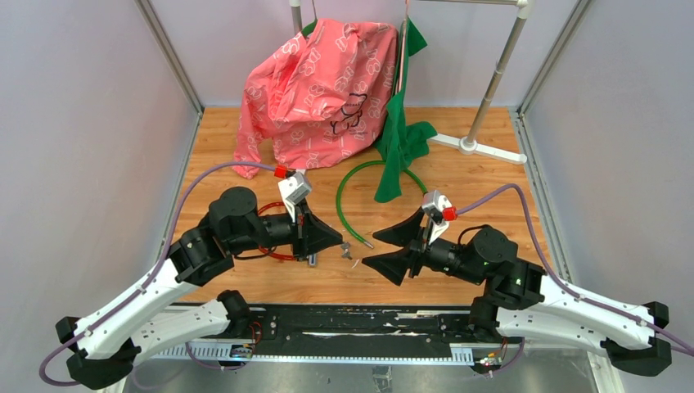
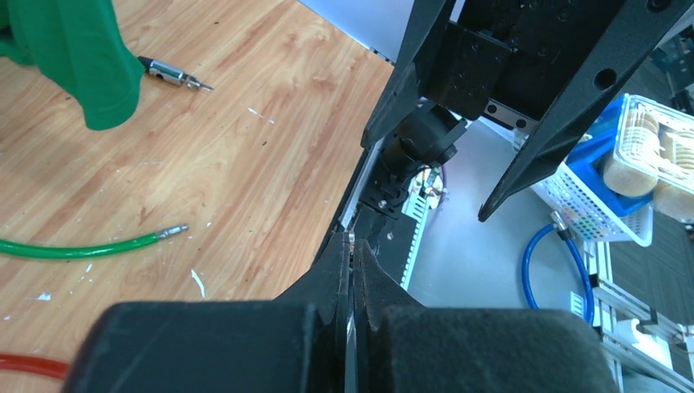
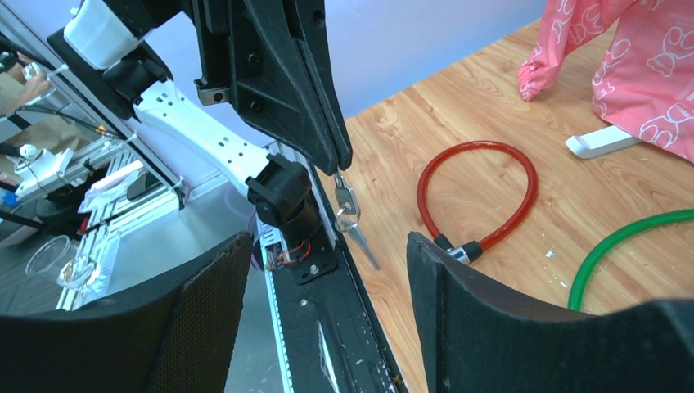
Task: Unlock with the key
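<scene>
Writing: none legible. The pink garment (image 1: 327,82) at upper centre carries white outline figures and one black one; any lettering is too small to read.

Task thing: keys (image 3: 348,214), silver metal, on a small ring. Two blades can be made out, one short and hanging straight, one longer and slanting down to the right. In the top view the keys (image 1: 348,250) sit at the centre of the frame, between the two claws, just over the near edge of the wooden surface (image 1: 491,213).

Left claw (image 3: 342,168): fingers pressed together, pinching the keys at the top so that they dangle below the tips. Its own wrist view shows a thin metal sliver between the closed fingers.

Right claw (image 1: 368,250): spread wide, holding nothing, facing the left claw from the right.

Counts:
- Cable locks, 3: red, green, and a blue one off the wooden surface. The red lock (image 3: 477,147) lies as a closed loop with a metal barrel at its lower end, centre right of the right wrist view. The green lock (image 1: 339,201) lies as an open arc at centre, with bare metal ends.
- Garments, 2: the pink one and a green cloth (image 1: 401,139), both draped on a white rack (image 1: 495,82).
</scene>
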Controlling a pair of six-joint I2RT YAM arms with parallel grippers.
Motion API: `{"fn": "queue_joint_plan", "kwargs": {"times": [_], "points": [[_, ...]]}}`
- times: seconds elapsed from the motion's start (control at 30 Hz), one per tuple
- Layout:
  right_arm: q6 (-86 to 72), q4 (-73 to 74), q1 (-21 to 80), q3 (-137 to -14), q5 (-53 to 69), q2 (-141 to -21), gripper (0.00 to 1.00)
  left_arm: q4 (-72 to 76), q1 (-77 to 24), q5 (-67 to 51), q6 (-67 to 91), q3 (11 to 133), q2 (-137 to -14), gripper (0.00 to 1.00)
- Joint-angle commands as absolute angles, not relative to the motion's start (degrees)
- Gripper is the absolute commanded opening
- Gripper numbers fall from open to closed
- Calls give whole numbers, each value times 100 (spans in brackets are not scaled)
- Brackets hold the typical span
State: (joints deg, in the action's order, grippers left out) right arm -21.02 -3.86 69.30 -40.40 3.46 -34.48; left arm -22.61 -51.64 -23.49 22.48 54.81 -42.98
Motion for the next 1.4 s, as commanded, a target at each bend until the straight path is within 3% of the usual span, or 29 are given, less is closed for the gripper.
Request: {"fn": "queue_joint_plan", "kwargs": {"times": [0.0,0.2,0.87,1.37], "points": [[-2210,-1121,6882,-3783,146,-3531,70,-2177,-5216,-2018,2221,5702,-4270,0],[-2495,-2073,6875,-3630,318,-3798,65,-1807,-5213,-1775,2505,5645,-4172,0],[-3098,-3448,6830,-3700,639,-3908,64,-796,-5220,-2194,3330,5886,-4016,0],[-3395,-4191,6820,-4236,1080,-4603,44,-431,-5219,-2194,3639,5867,-3977,0]]}}
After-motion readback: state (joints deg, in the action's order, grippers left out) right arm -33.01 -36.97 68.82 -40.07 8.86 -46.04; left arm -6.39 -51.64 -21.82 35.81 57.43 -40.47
